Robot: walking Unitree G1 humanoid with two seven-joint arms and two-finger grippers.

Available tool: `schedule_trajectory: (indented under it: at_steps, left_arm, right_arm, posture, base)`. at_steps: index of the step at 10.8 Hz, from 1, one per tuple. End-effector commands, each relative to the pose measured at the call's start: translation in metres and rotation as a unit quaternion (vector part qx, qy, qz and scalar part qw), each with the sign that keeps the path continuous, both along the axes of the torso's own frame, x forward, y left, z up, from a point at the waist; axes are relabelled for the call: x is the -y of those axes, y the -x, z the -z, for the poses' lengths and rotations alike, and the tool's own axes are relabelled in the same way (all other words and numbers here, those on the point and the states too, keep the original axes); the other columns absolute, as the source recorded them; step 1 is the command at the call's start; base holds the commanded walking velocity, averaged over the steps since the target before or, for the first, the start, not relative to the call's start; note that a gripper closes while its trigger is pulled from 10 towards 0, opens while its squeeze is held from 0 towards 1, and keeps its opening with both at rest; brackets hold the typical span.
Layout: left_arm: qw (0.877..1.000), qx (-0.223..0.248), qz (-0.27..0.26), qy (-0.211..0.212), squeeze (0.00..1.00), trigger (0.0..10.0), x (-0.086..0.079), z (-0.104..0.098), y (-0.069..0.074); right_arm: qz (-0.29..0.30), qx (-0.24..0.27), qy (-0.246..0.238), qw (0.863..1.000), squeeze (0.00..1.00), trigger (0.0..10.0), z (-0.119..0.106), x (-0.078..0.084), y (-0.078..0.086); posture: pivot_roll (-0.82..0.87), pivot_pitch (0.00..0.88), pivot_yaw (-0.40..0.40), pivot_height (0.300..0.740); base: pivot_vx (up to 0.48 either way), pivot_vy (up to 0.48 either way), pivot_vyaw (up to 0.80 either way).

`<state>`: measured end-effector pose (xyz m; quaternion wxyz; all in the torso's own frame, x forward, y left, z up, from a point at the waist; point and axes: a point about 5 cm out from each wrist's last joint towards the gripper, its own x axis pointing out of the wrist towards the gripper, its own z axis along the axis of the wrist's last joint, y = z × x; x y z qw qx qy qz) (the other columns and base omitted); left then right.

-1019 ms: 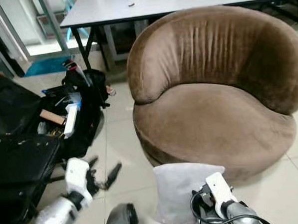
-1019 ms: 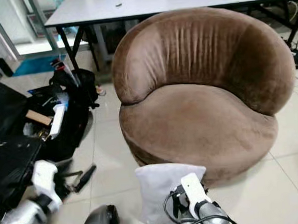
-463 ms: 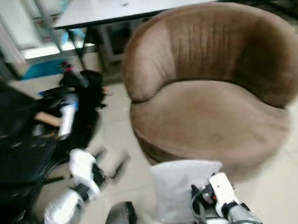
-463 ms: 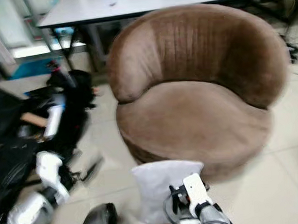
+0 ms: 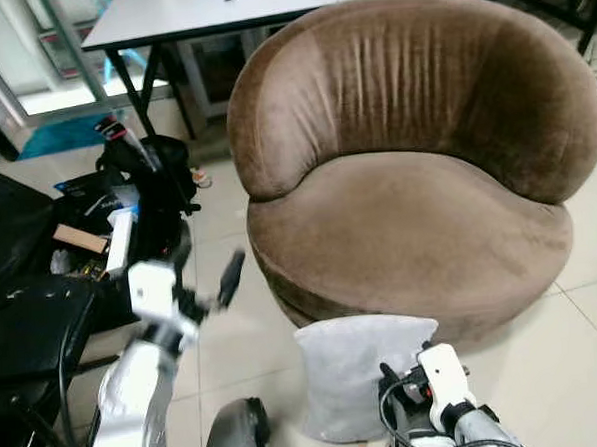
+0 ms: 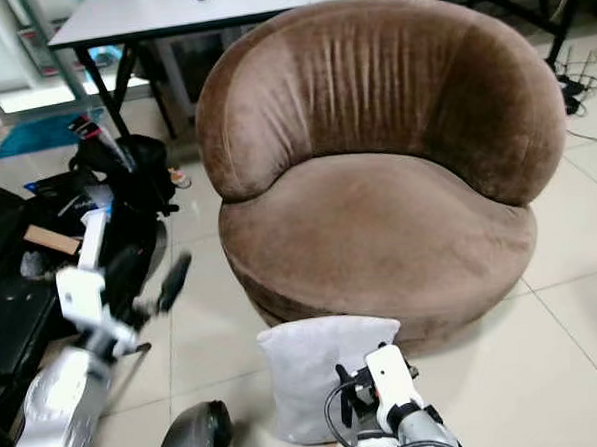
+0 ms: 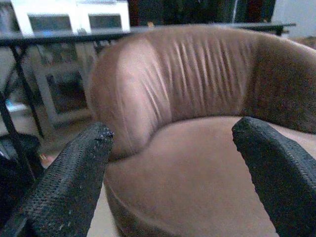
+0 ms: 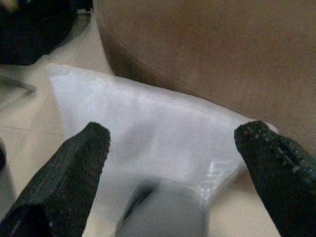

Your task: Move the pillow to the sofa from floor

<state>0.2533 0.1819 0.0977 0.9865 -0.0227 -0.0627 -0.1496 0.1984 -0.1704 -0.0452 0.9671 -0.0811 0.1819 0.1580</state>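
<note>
Approach step: pillow [image 5: 358, 373] not yet gripped, propped on the floor [image 5: 234, 337] against the sofa [image 5: 409, 228] front edge. Right gripper [image 8: 173, 168] is held just short of it, jaws spread; left gripper [image 7: 173, 148] is raised, jaws spread. Next, closing on the pillow and a lift onto the seat are called for.

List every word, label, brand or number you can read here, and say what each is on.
No text can be read in these pictures.
The sofa, the pillow and the table carry no print.
Some items in the black bag may carry labels: too small and blurred to read.
</note>
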Motion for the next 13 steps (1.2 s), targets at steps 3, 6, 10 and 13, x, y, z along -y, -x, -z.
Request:
schedule_trajectory:
  at_steps: [3, 6, 10, 13]
  left_arm:
    - [1.0, 0.008, -0.002, -0.017, 0.0, 10.0, 0.002, -0.005, -0.004]
    - [1.0, -0.005, 0.01, -0.019, 0.0, 10.0, 0.009, 0.0, -0.004]
    - [0.999, -0.02, 0.029, -0.04, 0.0, 10.0, 0.015, 0.007, -0.006]
    - [0.994, -0.047, 0.048, -0.084, 0.0, 10.0, 0.018, 0.013, -0.013]
  right_arm:
    - [-0.043, 0.201, -0.113, 0.972, 0.0, 10.0, -0.115, -0.016, -0.094]
    - [-0.057, 0.221, -0.076, 0.971, 0.0, 10.0, -0.142, -0.012, -0.096]
    - [-0.058, 0.184, -0.066, 0.979, 0.0, 10.0, -0.14, -0.02, -0.09]
    - [-0.05, 0.148, -0.025, 0.987, 0.0, 10.0, -0.121, -0.022, -0.084]
  posture:
    - [-0.13, 0.0, 0.095, 0.612]
    - [-0.13, 0.0, 0.098, 0.612]
    - [-0.13, 0.0, 0.102, 0.612]
    - [-0.13, 0.0, 0.115, 0.612]
  base:
    - [0.0, 0.0, 0.0]
    - [0.0, 0.0, 0.0]
    - [0.0, 0.0, 0.0]
    - [0.0, 0.0, 0.0]
